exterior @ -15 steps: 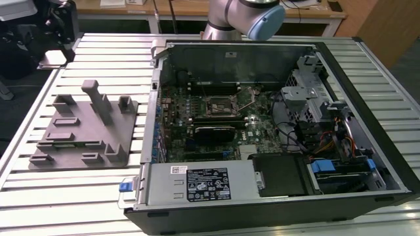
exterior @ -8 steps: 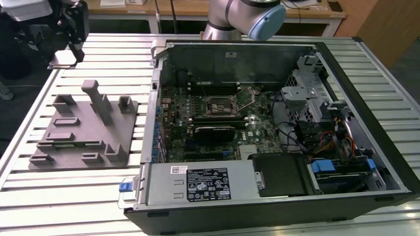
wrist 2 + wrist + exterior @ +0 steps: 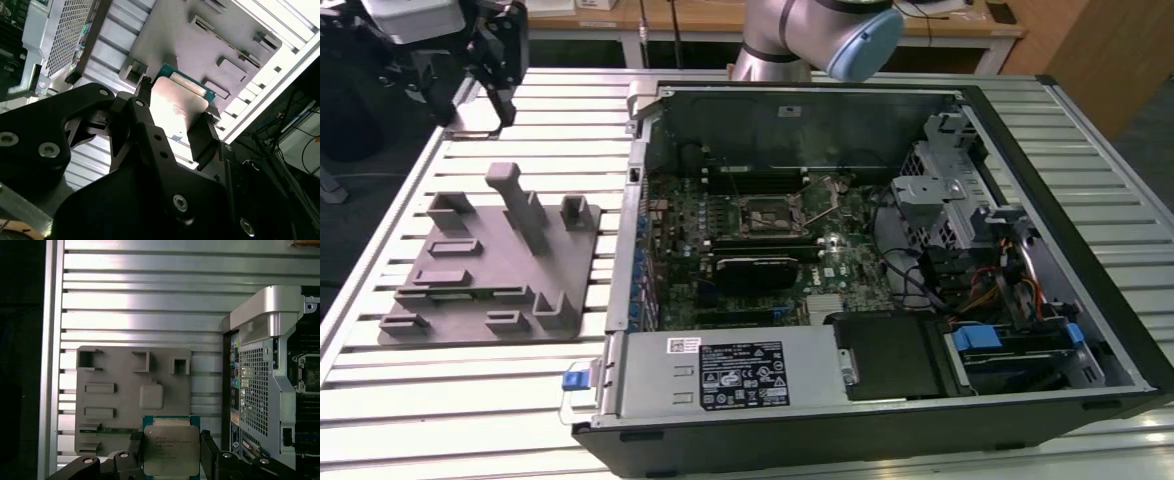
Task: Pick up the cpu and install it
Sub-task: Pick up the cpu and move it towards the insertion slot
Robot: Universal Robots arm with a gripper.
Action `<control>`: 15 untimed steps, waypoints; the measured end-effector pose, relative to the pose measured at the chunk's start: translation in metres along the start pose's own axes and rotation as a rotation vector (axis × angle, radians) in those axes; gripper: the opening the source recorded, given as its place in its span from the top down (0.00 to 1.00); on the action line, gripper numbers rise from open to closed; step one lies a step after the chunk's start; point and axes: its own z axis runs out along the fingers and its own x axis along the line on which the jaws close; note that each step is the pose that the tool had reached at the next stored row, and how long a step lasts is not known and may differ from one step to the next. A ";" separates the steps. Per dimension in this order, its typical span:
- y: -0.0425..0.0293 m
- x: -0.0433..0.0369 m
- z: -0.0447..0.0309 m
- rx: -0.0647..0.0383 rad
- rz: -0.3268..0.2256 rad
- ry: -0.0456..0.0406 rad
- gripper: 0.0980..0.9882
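Note:
The cpu (image 3: 170,449) is a small square chip with a silvery top plate and a green edge, and it sits between the black fingers of my gripper (image 3: 171,460), which is shut on it. In the second wrist view the cpu (image 3: 176,107) shows pale and glaring between the gripper's (image 3: 177,102) two finger pads. In the exterior view the gripper (image 3: 480,100) hangs above the table's far corner, at the exterior view's left, behind the grey tray (image 3: 494,270). The open computer case (image 3: 854,280) lies to the right, and its empty socket (image 3: 774,212) shows on the motherboard.
The grey plastic tray (image 3: 130,390) with upright posts and recesses lies on the slatted aluminium table (image 3: 150,300) below the gripper. The case's rear wall (image 3: 260,370) stands beside it. Cables, a drive cage (image 3: 947,190) and a power supply (image 3: 720,372) crowd the case.

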 end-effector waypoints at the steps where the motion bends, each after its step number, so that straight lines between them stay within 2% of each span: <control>1: 0.0000 -0.0026 0.0000 0.000 0.000 0.0003 0.50; 15: -0.0001 -0.0398 0.0001 0.000 0.000 0.0054 0.50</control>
